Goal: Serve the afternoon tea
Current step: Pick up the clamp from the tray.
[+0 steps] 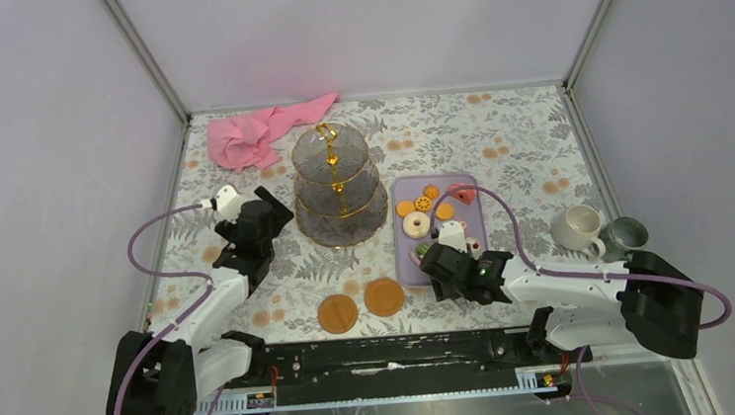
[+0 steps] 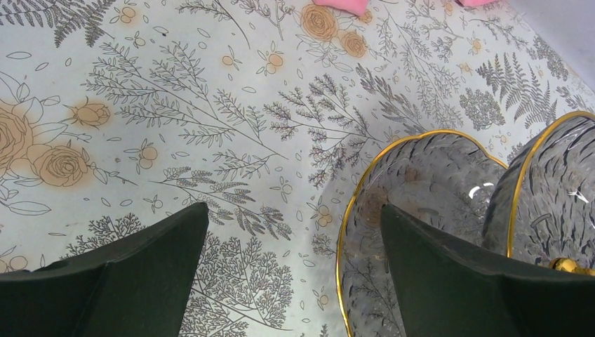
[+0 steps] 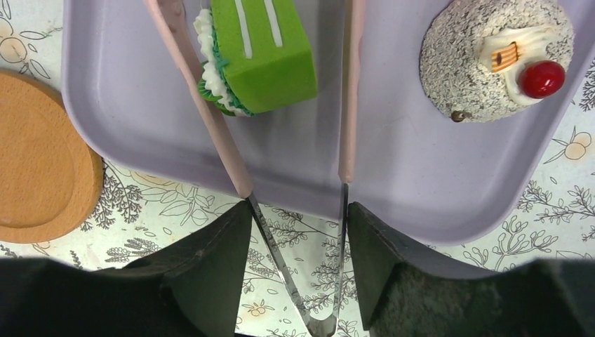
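Right gripper (image 3: 298,210), fingers apart (straddling the tongs (image 3: 208,112)), has green cake (image 3: 263,56) just ahead.

My left gripper (image 2: 293,210) hangs spread wide, its right finger over the gold rim of the glass stand (image 2: 435,175), possibly touching; I can't tell. Left of the stand lies the floral-print table (image 2: 175,105); beyond the stand, a pink cloth (image 2: 337,4).

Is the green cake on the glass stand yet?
No, the green cake lies in the lilac tray, between the arms of the pink tongs.
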Motion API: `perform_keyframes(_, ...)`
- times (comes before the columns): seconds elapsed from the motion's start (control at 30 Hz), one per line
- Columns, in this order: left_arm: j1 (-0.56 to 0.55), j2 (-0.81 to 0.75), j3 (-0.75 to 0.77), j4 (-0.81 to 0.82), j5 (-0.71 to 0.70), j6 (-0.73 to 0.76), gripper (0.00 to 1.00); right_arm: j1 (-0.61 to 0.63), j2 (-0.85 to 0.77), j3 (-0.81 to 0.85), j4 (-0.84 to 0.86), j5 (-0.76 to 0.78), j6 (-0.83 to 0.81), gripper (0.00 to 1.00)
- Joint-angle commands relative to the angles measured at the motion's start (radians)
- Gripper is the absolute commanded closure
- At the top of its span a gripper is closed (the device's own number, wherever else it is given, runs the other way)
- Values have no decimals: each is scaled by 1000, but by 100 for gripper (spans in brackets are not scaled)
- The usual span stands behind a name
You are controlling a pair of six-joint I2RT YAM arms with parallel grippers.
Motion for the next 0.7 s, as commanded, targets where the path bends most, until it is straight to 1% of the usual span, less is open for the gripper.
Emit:
perform_keyframes(0.0,-5,-20,-11,31,-25,-6,0,9,-37,-3,3,7,10,45)
perform_keyframes(0.07,-6,-23,-12,31,-25,-8,0,8,-51,-10,2,-7,17,51)
perform_keyframes(0.17,-6,-25,-14,30,-25,-8,0,8,-63,-4,-17,-18,26,53)
perform_keyframes(0.67,-6,-26,-6,31,-27,-1,0,16,-83,11,-69,-53,57,52)
